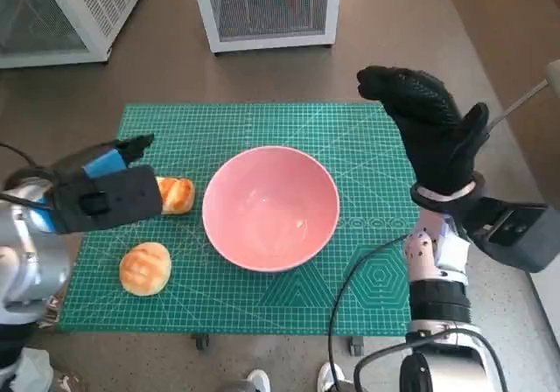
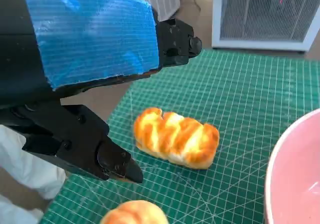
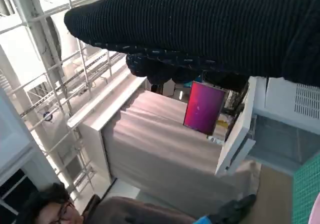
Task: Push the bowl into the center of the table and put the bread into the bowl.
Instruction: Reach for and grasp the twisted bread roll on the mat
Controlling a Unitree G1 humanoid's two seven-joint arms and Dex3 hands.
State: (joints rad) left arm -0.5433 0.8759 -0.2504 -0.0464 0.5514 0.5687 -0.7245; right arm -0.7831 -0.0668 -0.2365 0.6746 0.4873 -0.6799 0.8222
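A pink bowl (image 1: 271,206) stands empty near the middle of the green cutting mat (image 1: 350,138); its rim shows in the left wrist view as the bowl (image 2: 297,169). A braided bread loaf (image 1: 177,194) (image 2: 176,137) lies just left of the bowl. A round bun (image 1: 145,268) (image 2: 135,214) lies nearer the front left. My left hand (image 1: 105,186) (image 2: 90,79) hovers over the loaf with its fingers apart, holding nothing. My gloved right hand (image 1: 430,125) (image 3: 210,34) is raised above the mat's right side, fingers spread, empty.
Two white grilled cabinets (image 1: 267,7) (image 1: 66,11) stand on the floor behind the table. A person (image 3: 60,211) sits low in the right wrist view. A black cable (image 1: 350,296) runs over the mat's front right.
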